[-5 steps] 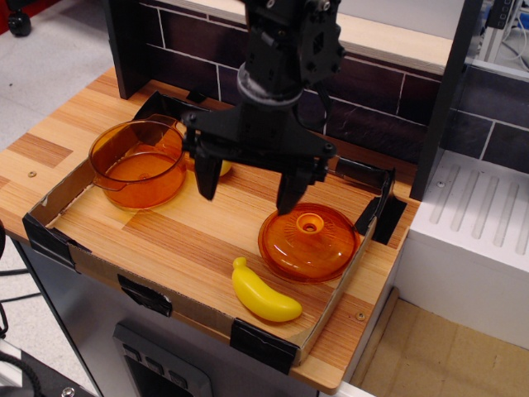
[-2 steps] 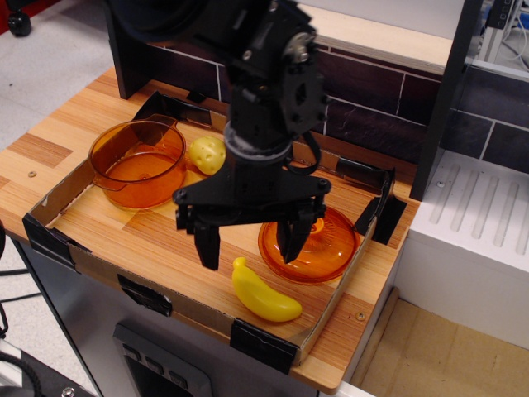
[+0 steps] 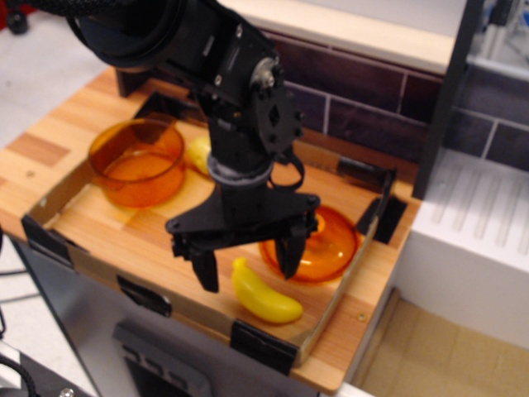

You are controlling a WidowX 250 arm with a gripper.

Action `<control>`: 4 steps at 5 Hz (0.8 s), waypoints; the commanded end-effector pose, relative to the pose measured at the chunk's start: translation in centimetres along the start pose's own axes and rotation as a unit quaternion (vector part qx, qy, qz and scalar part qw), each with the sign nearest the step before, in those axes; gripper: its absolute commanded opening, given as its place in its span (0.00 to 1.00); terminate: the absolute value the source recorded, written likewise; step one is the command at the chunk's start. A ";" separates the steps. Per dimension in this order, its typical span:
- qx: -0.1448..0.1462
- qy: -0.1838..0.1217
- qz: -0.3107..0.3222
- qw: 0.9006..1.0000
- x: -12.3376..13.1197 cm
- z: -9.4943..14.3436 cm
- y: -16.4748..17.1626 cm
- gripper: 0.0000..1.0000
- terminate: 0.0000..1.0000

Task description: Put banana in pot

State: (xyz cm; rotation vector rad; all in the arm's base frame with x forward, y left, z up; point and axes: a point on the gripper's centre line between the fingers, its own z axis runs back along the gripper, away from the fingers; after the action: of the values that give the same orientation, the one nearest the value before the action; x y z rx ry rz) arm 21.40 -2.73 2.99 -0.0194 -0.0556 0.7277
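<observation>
The yellow banana [image 3: 266,298] lies on the wooden tray floor near the front edge. My gripper [image 3: 248,271] is open and hangs just above it, one finger to the left of its stem end and one finger [image 3: 291,251] behind it. It holds nothing. The translucent orange pot [image 3: 138,162] stands upright at the tray's back left, well away from the gripper.
The orange domed lid [image 3: 326,241] lies right behind the banana, partly hidden by my gripper. A pale-yellow potato [image 3: 198,154] sits beside the pot. The cardboard tray wall [image 3: 273,339] with black tape corners runs close in front of the banana. A dark brick wall stands behind.
My gripper has come forward and down from over the tray's middle to just above the banana, staying open. The banana, pot and lid have not moved.
</observation>
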 end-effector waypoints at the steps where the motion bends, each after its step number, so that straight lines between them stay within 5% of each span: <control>1: -0.011 -0.007 -0.001 1.000 -0.3 -1.0 -0.7 1.00 0.00; 4: -0.002 -0.015 -0.005 1.000 -0.9 -2.8 -0.2 1.00 0.00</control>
State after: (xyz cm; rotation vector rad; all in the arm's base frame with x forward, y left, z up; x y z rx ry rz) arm 20.72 -2.89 -0.06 -0.0113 -0.0810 0.7147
